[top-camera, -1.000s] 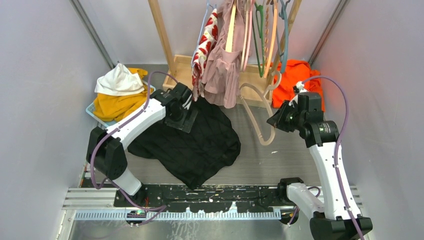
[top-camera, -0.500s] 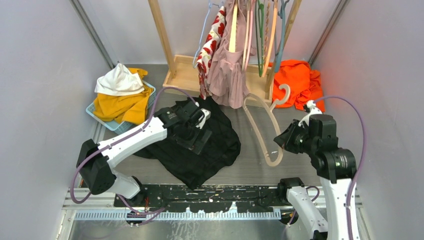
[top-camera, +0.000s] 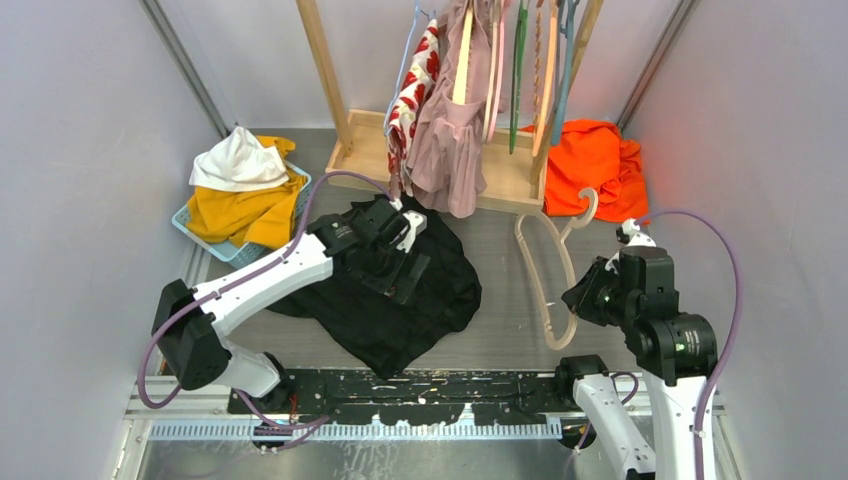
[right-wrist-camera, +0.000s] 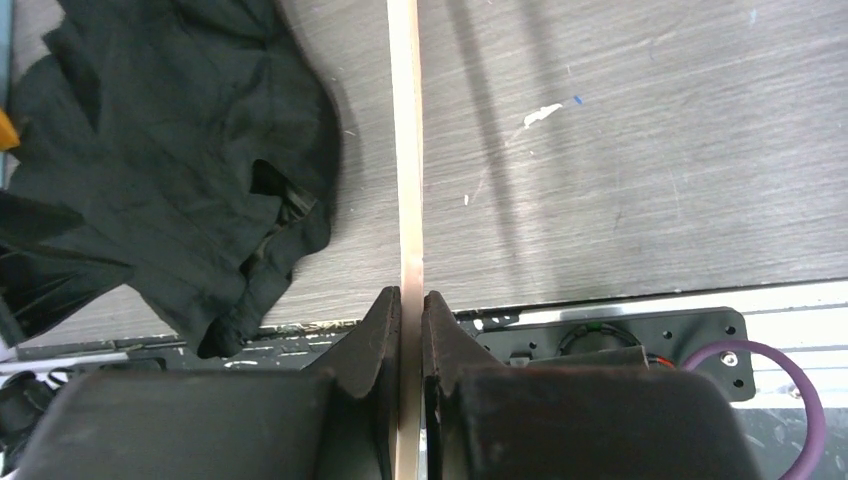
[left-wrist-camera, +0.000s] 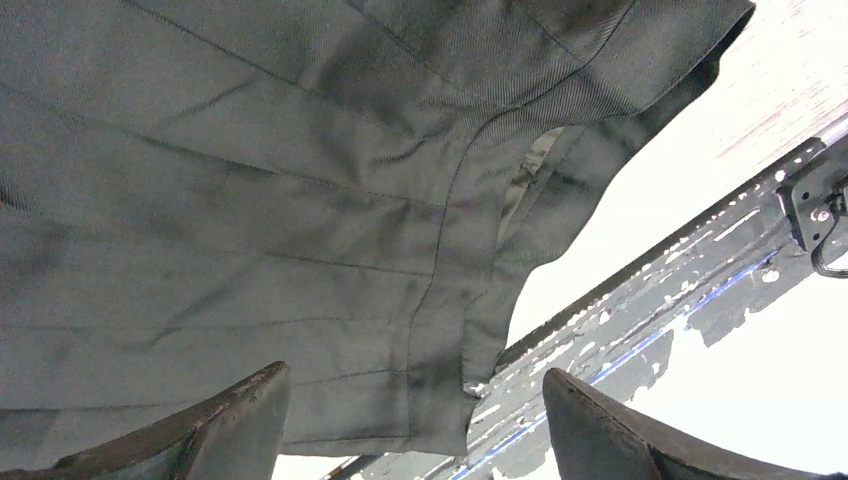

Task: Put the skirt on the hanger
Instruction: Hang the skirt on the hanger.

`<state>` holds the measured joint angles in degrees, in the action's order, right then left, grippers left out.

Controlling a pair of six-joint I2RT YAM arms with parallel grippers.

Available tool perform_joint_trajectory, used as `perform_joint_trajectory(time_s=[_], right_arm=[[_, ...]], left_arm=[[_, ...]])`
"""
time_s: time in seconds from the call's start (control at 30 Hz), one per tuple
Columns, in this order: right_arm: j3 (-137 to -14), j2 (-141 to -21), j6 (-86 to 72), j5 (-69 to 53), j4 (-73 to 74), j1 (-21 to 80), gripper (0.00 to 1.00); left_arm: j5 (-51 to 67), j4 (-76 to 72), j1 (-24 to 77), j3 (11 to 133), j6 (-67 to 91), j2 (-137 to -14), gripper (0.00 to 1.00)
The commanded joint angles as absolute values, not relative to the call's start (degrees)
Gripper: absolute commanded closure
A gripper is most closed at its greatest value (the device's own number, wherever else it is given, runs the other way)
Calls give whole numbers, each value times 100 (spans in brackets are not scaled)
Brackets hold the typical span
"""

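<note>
Hanger [right-wrist-camera: 404, 150] may twist in the right hand's [right-wrist-camera: 410, 300] pinch, and the wide-open left hand [left-wrist-camera: 420, 425] may grab one skirt [left-wrist-camera: 300, 200] layer.

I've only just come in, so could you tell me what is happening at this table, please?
The right gripper is shut on a pale hanger, held to the right of a black skirt that lies crumpled on the table. The left gripper is open and hovers over the skirt. The skirt is not on the hanger yet.
</note>
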<state>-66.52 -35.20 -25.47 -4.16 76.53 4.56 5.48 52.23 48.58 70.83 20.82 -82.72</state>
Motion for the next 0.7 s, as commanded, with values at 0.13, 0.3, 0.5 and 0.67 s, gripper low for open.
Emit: perform_joint_trajectory(time_s=[0.13, 0.3, 0.5, 0.67], right_arm=[[-5963, -3673, -2900, -63, 6592, 478, 99], [-5960, -4005, -2998, 130, 6133, 478, 99], [-5815, -4561, -2887, 493, 5482, 476, 99], [-5582, -5014, -2926, 587, 4815, 474, 99]], left_arm=[[756, 4906, 4843, 7153, 2013, -8136, 7], [783, 4865, 4841, 7085, 2039, -8004, 7], [765, 4838, 4839, 7030, 2071, -7870, 7], [722, 4831, 4841, 6999, 2083, -7853, 7]])
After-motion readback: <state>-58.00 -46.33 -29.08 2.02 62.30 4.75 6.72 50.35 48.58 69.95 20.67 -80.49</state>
